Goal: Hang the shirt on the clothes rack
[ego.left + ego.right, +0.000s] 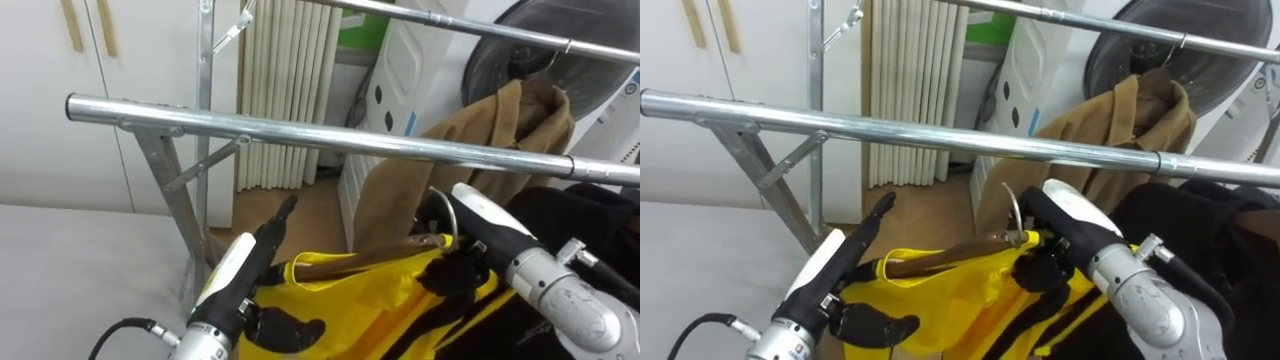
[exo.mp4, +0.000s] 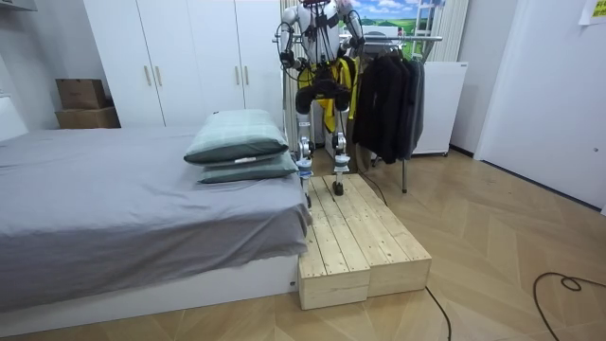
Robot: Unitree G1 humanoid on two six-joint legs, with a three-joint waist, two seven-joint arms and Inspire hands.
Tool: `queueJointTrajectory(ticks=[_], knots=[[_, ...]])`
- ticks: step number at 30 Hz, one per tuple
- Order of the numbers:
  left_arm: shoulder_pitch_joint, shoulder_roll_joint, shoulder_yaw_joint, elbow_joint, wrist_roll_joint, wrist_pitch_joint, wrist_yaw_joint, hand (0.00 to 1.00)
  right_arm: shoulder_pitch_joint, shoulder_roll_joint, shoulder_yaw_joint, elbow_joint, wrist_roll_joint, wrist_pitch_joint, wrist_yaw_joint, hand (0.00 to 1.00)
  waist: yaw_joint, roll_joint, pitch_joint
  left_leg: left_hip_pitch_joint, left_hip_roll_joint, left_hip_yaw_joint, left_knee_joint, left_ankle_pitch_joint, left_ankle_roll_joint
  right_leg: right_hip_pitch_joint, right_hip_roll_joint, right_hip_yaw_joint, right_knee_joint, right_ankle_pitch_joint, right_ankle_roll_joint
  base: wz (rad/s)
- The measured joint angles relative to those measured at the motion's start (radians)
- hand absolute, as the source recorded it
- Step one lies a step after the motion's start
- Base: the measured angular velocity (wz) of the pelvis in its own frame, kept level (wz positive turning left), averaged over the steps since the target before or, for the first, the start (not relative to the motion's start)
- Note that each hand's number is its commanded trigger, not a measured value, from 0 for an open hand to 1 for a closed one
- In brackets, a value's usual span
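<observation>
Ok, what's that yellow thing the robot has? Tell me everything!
It is a yellow garment with black parts, of thin, shiny-looking cloth, all crumpled. It drapes over a brown wooden hanger with a metal hook, below the near metal rail, not hooked on yet. The right hand curls round the hanger by the hook; the left hand, fingers straight, is at its left edge.

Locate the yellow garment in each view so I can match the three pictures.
Left eye view: the yellow garment is at bottom centre, on a wooden hanger below the metal rail.
Right eye view: bottom centre, slightly further left.
Room view: top centre, beside the robot's waist at the rack.
Shared landmark: the dark clothes hanging just right of it.
</observation>
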Motion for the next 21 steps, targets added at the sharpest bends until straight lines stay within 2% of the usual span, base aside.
queueJointTrajectory(ticks=[8, 12, 21], knots=[[0.0, 0.0, -0.008, -0.001, 0.0, 0.0, -0.02, 0.0, -0.001, 0.001, 0.007, 0.043, 0.052, 0.0, 0.062, 1.0, 0.019, 0.003, 0.0011, 0.003, 0.0, -0.027, 0.003, 0.0, 0.0, 0.016, -0.004, -0.014, 0.0, -0.007, 0.001, 0.09], [0.002, -0.001, -0.031, -0.001, 0.001, 0.001, -0.021, 0.0, -0.014, 0.001, 0.034, 0.151, 0.114, 0.004, 0.082, 1.0, 0.023, 0.003, 0.0012, 0.0, -0.001, -0.043, 0.009, 0.0, 0.0, 0.025, -0.01, -0.034, -0.001, -0.011, 0.002, 0.12], [0.021, -0.002, -0.047, -0.001, -0.001, 0.001, -0.021, 0.0, -0.025, 0.001, 0.037, 0.241, 0.116, 0.006, 0.094, 1.0, 0.039, 0.003, 0.0009, -0.003, -0.001, -0.045, 0.01, 0.0, 0.0, 0.025, -0.013, -0.043, 0.001, -0.015, 0.002, 0.01]])
